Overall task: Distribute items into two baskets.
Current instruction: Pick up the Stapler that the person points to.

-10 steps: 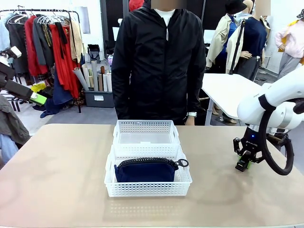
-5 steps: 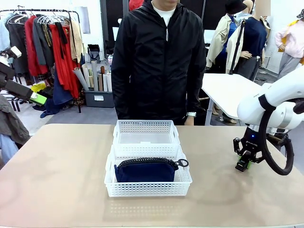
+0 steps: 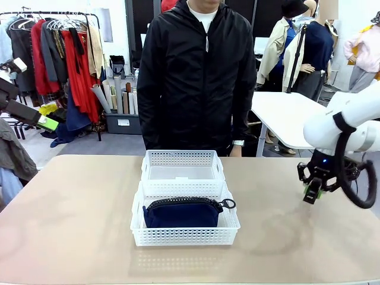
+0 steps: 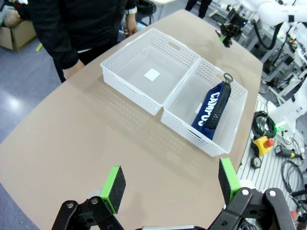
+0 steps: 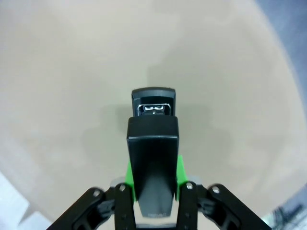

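Observation:
Two white mesh baskets stand end to end at the table's middle. The near basket (image 3: 184, 236) (image 4: 192, 134) holds the navy pouch (image 3: 181, 215) (image 4: 211, 107), lying on its edge with the zipper up. The far basket (image 3: 181, 158) (image 4: 129, 88) holds only a small white label. Over the table's right side hangs my right gripper (image 3: 312, 193) (image 5: 153, 179), shut on the black stapler (image 5: 152, 139), which points down at bare tabletop. My left gripper (image 4: 171, 178) (image 3: 47, 123) stands open high above the table's left end, with nothing between its green pads.
A person in a black jacket (image 3: 199, 77) stands at the far edge behind the baskets, hands down. Bare tabletop (image 3: 71, 214) lies on both sides of the baskets. A white table (image 3: 285, 113) and clothes racks stand beyond.
My right gripper has risen and shifted a little to the right, carrying the stapler with it. The baskets, the pouch and the left gripper have not moved.

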Available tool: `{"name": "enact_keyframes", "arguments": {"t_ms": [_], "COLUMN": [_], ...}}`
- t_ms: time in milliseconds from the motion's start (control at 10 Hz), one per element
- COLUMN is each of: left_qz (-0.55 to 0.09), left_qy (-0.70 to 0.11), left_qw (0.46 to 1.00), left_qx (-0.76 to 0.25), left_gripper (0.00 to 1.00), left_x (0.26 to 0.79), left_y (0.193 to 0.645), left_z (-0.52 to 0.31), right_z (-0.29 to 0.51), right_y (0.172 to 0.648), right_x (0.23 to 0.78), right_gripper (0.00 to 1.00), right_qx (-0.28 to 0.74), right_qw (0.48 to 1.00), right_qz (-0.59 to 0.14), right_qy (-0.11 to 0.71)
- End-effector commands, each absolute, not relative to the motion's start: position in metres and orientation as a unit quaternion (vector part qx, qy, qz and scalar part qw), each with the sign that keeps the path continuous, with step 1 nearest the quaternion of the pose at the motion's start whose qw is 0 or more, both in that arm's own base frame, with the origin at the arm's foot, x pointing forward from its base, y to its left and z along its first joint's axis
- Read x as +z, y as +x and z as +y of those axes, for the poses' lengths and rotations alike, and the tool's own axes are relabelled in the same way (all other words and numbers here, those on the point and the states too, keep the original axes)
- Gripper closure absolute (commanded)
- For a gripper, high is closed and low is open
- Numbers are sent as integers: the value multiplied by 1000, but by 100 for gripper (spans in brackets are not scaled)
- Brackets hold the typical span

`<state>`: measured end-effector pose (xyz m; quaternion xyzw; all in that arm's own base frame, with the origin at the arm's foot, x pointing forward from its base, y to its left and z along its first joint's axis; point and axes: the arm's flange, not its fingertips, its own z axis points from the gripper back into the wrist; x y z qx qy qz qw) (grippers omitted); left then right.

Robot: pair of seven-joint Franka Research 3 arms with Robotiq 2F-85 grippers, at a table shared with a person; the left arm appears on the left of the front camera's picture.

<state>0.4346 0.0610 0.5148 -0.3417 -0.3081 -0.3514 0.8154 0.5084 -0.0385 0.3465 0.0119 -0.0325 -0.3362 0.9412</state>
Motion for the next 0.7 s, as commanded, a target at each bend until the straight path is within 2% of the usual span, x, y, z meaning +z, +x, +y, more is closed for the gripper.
{"name": "enact_keyframes", "arguments": {"t_ms": [0, 300, 600], "left_qz": [-311, -311, -311], "left_qy": [-345, -345, -345], "left_qw": [812, 812, 812], "left_qx": [-352, -352, -352], "left_gripper": [0, 0, 0], "left_x": [515, 515, 515], "left_y": [433, 433, 433], "left_z": [61, 61, 61], "right_z": [-56, -62, -52], "right_y": [484, 461, 453], "right_x": [382, 436, 471], "right_gripper": [100, 100, 100], "right_qx": [-211, -71, 52], "right_qw": [975, 988, 989], "right_qz": [-73, -137, -140], "right_qy": [7, 18, 9]}}
